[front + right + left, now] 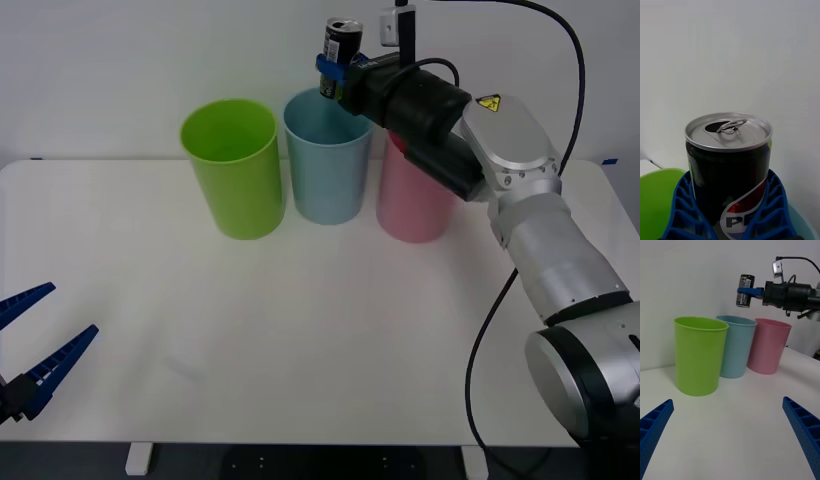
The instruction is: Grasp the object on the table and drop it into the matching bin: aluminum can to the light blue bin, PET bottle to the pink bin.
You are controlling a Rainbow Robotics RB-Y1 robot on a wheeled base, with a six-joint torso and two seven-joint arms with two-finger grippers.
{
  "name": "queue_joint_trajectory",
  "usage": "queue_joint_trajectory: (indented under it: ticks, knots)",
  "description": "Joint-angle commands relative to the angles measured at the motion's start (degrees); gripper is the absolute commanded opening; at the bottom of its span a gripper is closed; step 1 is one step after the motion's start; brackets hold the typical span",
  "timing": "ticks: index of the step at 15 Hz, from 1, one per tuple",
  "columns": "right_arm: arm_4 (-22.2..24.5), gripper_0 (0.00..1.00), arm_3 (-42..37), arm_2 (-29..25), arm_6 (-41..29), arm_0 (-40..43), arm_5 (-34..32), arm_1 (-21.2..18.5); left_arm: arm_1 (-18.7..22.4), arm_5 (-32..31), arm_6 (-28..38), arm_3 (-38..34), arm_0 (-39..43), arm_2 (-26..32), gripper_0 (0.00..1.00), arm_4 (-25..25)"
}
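The aluminum can [342, 42], black-sided with a shiny silver pull-tab top, hangs upright in the air just above the rim of the light blue bin [326, 160]. My right gripper [333, 68] is shut on the can's lower body. In the right wrist view the blue fingers [682, 210] clasp both sides of the can [728, 157]. The left wrist view shows the can [745, 290] held over the light blue bin [736, 347]. The pink bin [410, 205] stands to the right, partly behind my right arm. My left gripper [72, 310] rests open, low over the table [300, 330] at its front left.
A lime green bin [235, 170] stands left of the light blue one, so the three bins form a row at the back of the table. A black cable loops down from my right arm at the right side.
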Motion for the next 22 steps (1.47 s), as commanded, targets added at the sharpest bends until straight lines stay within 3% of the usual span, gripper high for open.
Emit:
queue_joint_trajectory:
  ticks: [1, 8, 9, 10, 11, 22]
  knots:
    - [0.1, 0.0, 1.8, -0.1, 0.7, -1.4, 2.2, 1.1, 0.0, 0.0, 0.0, 0.0, 0.0, 0.0, 1.0, 0.0]
    - [0.4, 0.0, 1.8, -0.1, 1.0, -1.4, 2.3, 1.3, 0.0, 0.0, 0.0, 0.0, 0.0, 0.0, 1.0, 0.0]
    - [0.4, 0.2, 1.8, -0.2, 1.3, -1.3, 2.3, 1.3, 0.0, 0.0, 0.0, 0.0, 0.0, 0.0, 1.0, 0.0]
    - [0.4, 0.77, 1.8, -0.4, 1.3, -1.4, 2.3, 1.3, 0.0, 0.0, 0.0, 0.0, 0.0, 0.0, 1.0, 0.0]
    - [0.4, 1.0, 1.8, -0.5, 1.4, -1.4, 2.3, 1.3, 0.0, 0.0, 0.0, 0.0, 0.0, 0.0, 1.0, 0.0]
    - [-0.8, 1.0, 1.7, -0.6, 2.3, -1.0, 1.4, 0.8, 0.0, 0.0, 0.0, 0.0, 0.0, 0.0, 1.0, 0.0]
